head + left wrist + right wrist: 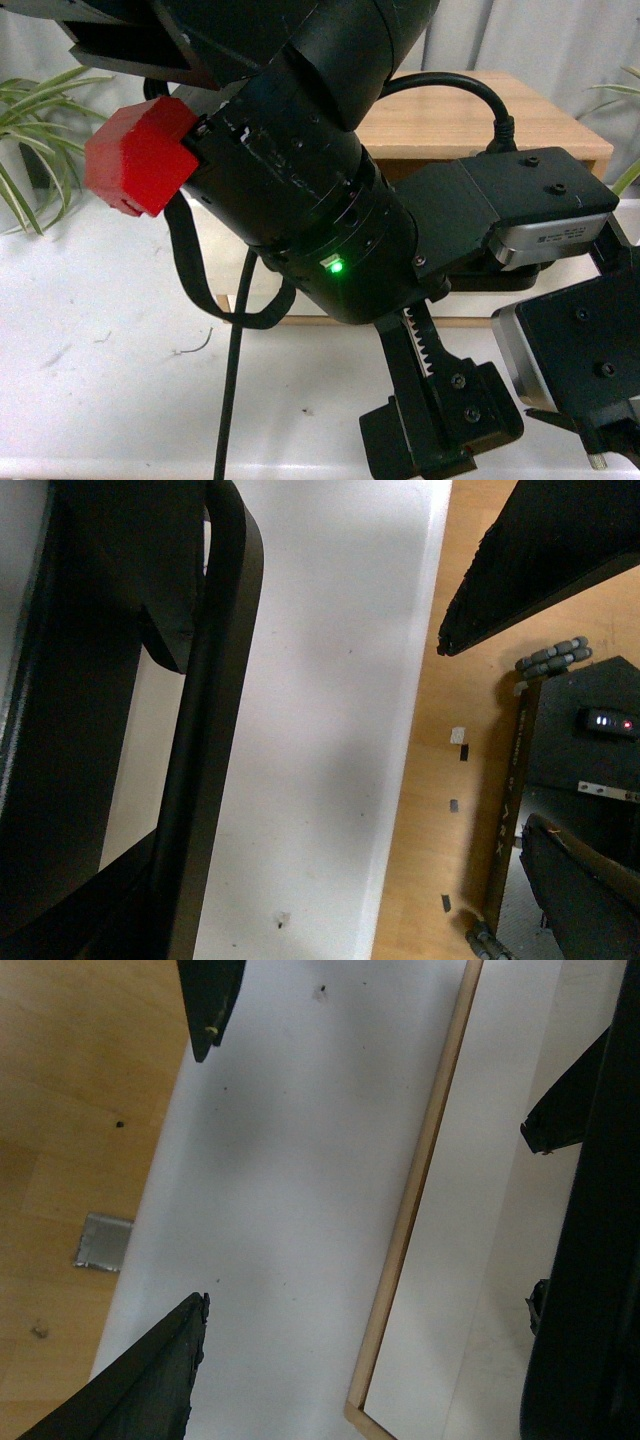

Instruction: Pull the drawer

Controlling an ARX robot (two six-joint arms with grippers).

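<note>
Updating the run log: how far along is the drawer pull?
Done: nothing yet, apparently. In the left wrist view the left tool is open, with the black bar handle of the drawer off to the left, away from its fingers. In hand: the reach, not closed on the bar yet. Remaining: the grasp and the pull itself; no drawer interior is visibly exposed. The right tool is open over a white surface, holding nothing.
</note>
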